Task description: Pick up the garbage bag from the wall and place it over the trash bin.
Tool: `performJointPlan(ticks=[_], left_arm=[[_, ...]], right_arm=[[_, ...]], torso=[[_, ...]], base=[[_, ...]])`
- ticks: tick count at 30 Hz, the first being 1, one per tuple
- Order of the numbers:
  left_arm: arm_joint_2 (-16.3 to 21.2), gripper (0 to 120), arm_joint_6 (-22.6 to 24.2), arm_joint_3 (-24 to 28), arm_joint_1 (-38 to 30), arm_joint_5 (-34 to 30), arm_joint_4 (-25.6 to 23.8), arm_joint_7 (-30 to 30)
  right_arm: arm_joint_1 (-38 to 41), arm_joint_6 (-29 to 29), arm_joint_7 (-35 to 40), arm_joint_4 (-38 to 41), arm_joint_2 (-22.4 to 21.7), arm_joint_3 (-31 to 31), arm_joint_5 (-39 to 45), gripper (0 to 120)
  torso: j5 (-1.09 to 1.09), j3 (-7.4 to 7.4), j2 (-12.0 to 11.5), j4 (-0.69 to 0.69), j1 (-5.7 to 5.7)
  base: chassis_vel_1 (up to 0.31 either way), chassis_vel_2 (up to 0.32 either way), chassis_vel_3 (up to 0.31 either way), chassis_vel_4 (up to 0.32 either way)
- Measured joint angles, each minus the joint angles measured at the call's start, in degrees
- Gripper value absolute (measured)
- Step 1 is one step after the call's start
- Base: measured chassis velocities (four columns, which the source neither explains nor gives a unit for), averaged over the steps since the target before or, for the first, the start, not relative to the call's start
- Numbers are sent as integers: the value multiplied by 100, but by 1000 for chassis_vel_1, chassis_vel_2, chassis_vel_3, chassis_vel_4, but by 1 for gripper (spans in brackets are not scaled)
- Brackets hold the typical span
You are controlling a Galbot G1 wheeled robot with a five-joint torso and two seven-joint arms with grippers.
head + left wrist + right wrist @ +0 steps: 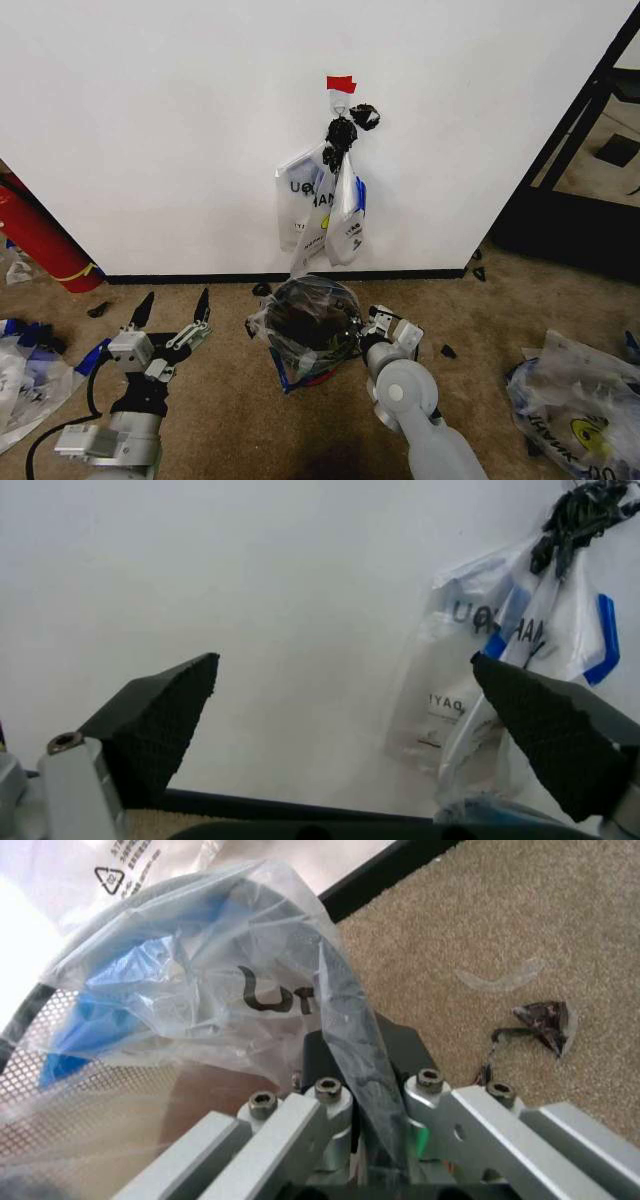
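Over the trash bin (305, 335), garbage bag (300, 310) pinched by right end effector (366, 330), left end effector (172, 310) spread.

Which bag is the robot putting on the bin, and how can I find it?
Look at the big white wall, then down to the carpet below the bags hanging from the hook. There stands the small black mesh trash bin; the garbage bag is the crinkly see-through one draped over it, pinched by the right pincer. Unlike the hanging bags, it sits on the bin.
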Motion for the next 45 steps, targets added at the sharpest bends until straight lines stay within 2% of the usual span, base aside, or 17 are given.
performJointPlan(ticks=[5, 7, 8, 13, 14, 18, 19, 22, 27, 28, 34, 39, 41, 45], left_arm=[[-33, 100, 66, 8, 1, 65, -42, -128], [-38, 100, 100, 13, -5, 67, -46, -175], [-38, 100, 100, 13, -5, 67, -46, -175], [-85, 100, 174, 121, -30, 67, -45, -247], [-85, 100, 174, 121, -30, 67, -45, -247], [-109, 100, 193, 218, -43, 108, -45, -264], [-129, 100, 202, 265, -51, 148, -37, -274], [-147, 100, 213, 299, -55, 168, -31, -286], [-160, 100, 230, 318, -56, 205, -21, -312], [-162, 100, 234, 325, -56, 227, -18, -320], [-162, 100, 246, 412, -31, 298, -38, -328], [21, 100, 247, 795, -8, 604, -52, -334], [223, 100, 248, 1177, -95, 964, 27, -396], [621, 100, 472, 2130, -767, 1537, 383, -597]], right_arm=[[-27, 6, -1, 4, 32, 1, -6, 2], [-57, -6, 3, 50, 21, -7, 11, 9], [-57, -6, 3, 50, 21, -7, 11, 9], [-126, 18, -2, 150, -14, 2, 41, 30], [-126, 18, -2, 150, -14, 2, 41, 30], [-154, 36, -43, 214, -34, 25, 53, 43], [-172, 42, -69, 242, -47, 41, 53, 52], [-198, 52, -120, 272, -61, 58, 52, 59], [-254, 84, -249, 291, -84, 77, 25, 77], [-263, 98, -282, 290, -84, 81, 15, 85], [-298, 130, -336, 270, -83, 114, -12, 100], [-360, 165, -386, 258, -97, 158, -18, 100], [-378, 177, -406, 256, -107, 177, -18, 100], [-411, 198, -454, 307, -92, 214, -1, 100]], torso=[[2, 1, 0, 2, 0], [3, 1, 0, 3, 0], [3, 1, 0, 3, 0], [3, 2, -2, 4, 1], [3, 2, -2, 4, 1], [3, 2, -2, 2, 1], [3, 2, -2, 3, 1], [2, 2, -2, 2, 1], [2, 2, -2, 2, 1], [2, 2, -2, 2, 1], [2, 2, -2, 3, 1], [2, 1, -2, 3, 1], [3, 1, -2, 4, 1], [0, 2, -2, -1, 1]], base=[[0, 0, 0, 0], [0, 0, 0, 0], [0, 0, 0, 0], [0, 0, 0, 0], [0, 0, 0, 0], [0, 0, 0, 0], [0, 0, 0, 0], [0, 0, 0, 0], [0, 0, 0, 0], [0, 0, 0, 0], [0, 0, 0, 0], [0, 0, 0, 0], [0, 0, 0, 0], [0, 0, 0, 0]])
